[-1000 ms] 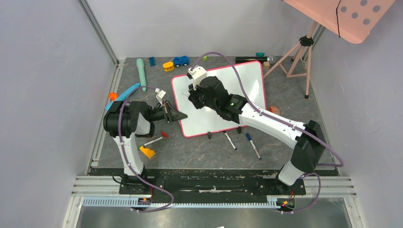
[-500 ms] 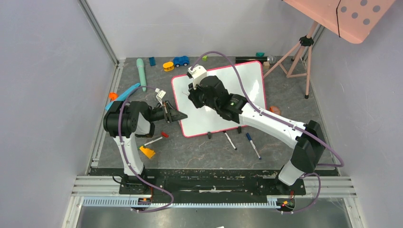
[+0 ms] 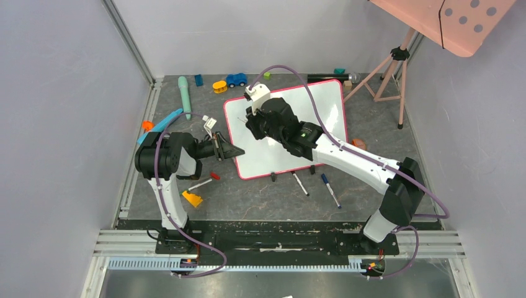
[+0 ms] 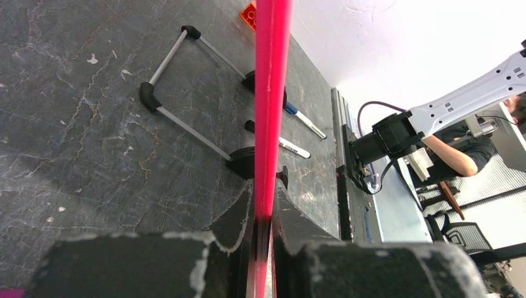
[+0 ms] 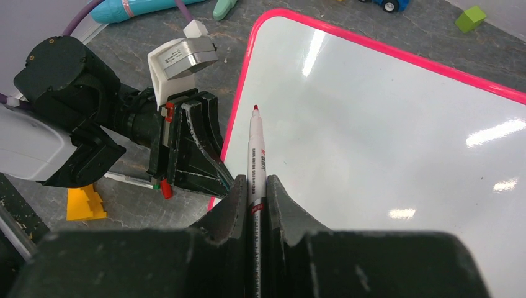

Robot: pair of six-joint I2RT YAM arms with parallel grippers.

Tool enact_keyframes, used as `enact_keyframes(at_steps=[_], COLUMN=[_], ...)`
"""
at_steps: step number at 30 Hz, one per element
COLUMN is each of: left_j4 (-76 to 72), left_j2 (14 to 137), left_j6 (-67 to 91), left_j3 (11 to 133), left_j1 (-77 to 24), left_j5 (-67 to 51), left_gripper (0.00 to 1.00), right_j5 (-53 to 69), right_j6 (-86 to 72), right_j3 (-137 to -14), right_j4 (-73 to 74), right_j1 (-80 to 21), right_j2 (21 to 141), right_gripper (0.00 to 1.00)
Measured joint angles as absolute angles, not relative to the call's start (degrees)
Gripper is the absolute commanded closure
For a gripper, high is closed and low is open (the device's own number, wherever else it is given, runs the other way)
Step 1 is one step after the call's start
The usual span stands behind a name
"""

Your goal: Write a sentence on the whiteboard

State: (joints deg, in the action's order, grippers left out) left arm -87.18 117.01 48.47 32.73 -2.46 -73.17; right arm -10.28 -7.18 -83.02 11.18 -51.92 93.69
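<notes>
The whiteboard (image 3: pixel 322 112) stands tilted on the table, white with a red-pink frame. No sentence shows on its face (image 5: pixel 384 136). My left gripper (image 3: pixel 232 151) is shut on the frame (image 4: pixel 270 93) of the board's left edge, which runs up between its fingers (image 4: pixel 236 217). My right gripper (image 3: pixel 251 119) hovers over the board's upper left part, shut on a red marker (image 5: pixel 255 149). The marker's red tip points at the white face close to the left frame. From the right wrist, the left gripper (image 5: pixel 205 155) shows just left of the marker.
Two loose markers (image 3: pixel 301 184) (image 3: pixel 330 190) lie in front of the board's black feet. A green marker (image 3: pixel 203 182), a loose red cap and a yellow block (image 3: pixel 193 198) lie near the left arm. Toys, among them a blue car (image 3: pixel 236 79), line the back. A tripod (image 3: pixel 391 71) stands at the back right.
My right gripper has shifted slightly toward the board's far edge with the marker in it. The left arm and the board have not moved.
</notes>
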Motion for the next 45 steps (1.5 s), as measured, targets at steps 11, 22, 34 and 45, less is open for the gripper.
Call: enact_keyframes(at_steps=[11, 22, 34, 45], left_j4=[-87.18, -87.18, -87.15, -87.18], left_j2=[117.01, 116.99, 116.99, 116.99], left_j6=[48.47, 48.45, 48.45, 48.45], left_j3=[32.73, 32.73, 32.71, 32.71], left_j1=[-2.46, -2.46, -2.46, -2.46], left_j5=[-73.17, -73.17, -73.17, -73.17], left_gripper=[0.98, 0.98, 0.98, 0.98], right_j5=[-10.39, -10.41, -11.53, -15.22], right_j6=[-6.90, -6.83, -6.26, -4.40], right_j3=[-83.07, -83.07, -83.07, -81.34], right_j4=[11.18, 11.20, 11.18, 10.59], right_j1=[-51.92, -51.92, -51.92, -51.92], right_j2=[93.69, 93.69, 93.69, 90.13], right_gripper=[1.00, 1.00, 1.00, 1.00])
